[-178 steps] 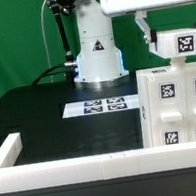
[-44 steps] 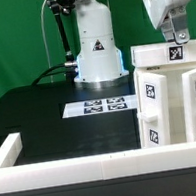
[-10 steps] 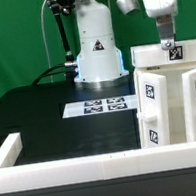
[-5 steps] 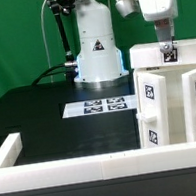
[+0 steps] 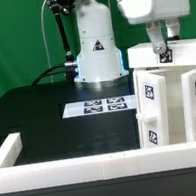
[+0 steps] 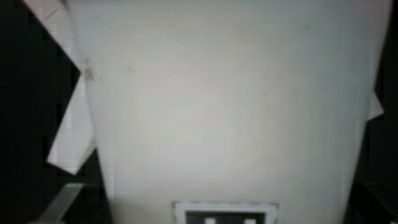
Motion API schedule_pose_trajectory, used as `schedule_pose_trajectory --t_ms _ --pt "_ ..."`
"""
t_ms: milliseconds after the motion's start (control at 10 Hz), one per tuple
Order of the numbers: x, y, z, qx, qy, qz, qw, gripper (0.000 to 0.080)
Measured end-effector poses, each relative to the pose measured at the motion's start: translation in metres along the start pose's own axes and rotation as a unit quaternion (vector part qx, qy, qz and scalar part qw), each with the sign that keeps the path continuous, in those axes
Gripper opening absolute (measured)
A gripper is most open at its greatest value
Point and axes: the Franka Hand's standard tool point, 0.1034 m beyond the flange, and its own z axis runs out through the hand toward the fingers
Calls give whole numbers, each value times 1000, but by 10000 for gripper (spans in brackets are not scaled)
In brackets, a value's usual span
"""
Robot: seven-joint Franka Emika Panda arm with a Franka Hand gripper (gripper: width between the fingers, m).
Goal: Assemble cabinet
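The cabinet (image 5: 173,101) is the large white tagged body at the exterior view's right, with a flat white top panel (image 5: 141,56) lying on it. My gripper (image 5: 160,51) hangs from the arm at the upper right. Its fingertips (image 5: 161,47) are down at the top panel, just above the panel's tag. In the wrist view the white panel (image 6: 222,110) fills almost the whole picture from very close, and a tag (image 6: 226,213) shows at its edge. The fingers do not show clearly there, so I cannot tell how the jaws stand.
The robot base (image 5: 95,48) stands at the back centre with a black cable (image 5: 54,70) beside it. The marker board (image 5: 102,106) lies flat on the black table in front of the base. A low white rim (image 5: 86,168) frames the table's front and left.
Over the last second the arm's hand has shifted toward the exterior view's left and come lower over the top panel. The cabinet has not moved.
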Motion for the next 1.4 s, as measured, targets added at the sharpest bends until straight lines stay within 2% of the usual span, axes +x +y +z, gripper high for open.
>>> schedule_pose_trajectory --t_ms 200,300,400,600,700,1000,1200,1400 --pt "1 2 1 -9 12 117 993 556" --pt "2 2 1 -11 17 194 981 556" --pt "3 2 1 -8 20 264 964 556" --pt "6 0 1 -8 28 381 924 556" --pt "6 1 1 -8 29 405 914 556" --pt "6 0 1 -3 30 511 859 556" --pt "7 0 1 0 30 586 810 556" --pt "7 -4 2 7 33 705 708 556"
